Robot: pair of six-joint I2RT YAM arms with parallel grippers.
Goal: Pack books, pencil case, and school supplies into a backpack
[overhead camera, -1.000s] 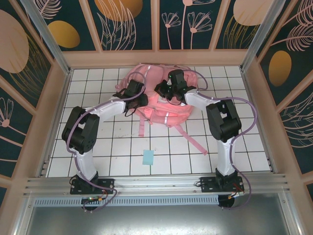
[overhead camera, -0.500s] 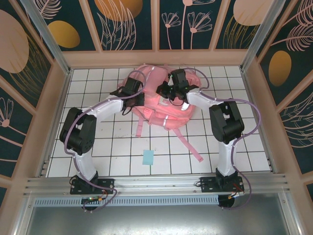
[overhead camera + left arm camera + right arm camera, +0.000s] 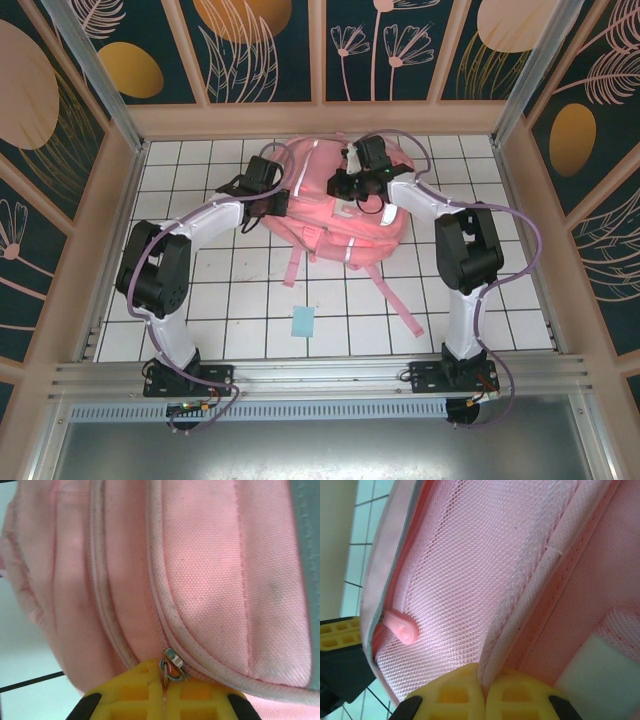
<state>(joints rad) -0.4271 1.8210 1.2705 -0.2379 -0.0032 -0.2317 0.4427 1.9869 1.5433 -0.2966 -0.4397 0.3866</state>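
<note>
The pink backpack (image 3: 335,222) lies at the back middle of the tiled table, its straps trailing toward the front. My left gripper (image 3: 281,201) is at its left side, shut on the metal zipper pull (image 3: 173,663) between its yellow fingertips (image 3: 135,692). My right gripper (image 3: 350,186) is over the backpack's top, shut on a piped fabric edge (image 3: 530,610) beside a mesh pocket (image 3: 455,575). A small light-blue square pad (image 3: 303,322), one of the school supplies, lies on the tiles in front. The books and the pencil case are out of view.
A pink rubber zipper tab (image 3: 402,627) sticks out at the mesh pocket's edge. A loose pink strap (image 3: 395,298) runs toward the front right. Wooden walls (image 3: 110,200) close in the white tiled table (image 3: 230,300) on three sides.
Both arms and the backpack are at about the same spots as before. The left gripper has closed on the zipper pull. The blue pad has not moved.
</note>
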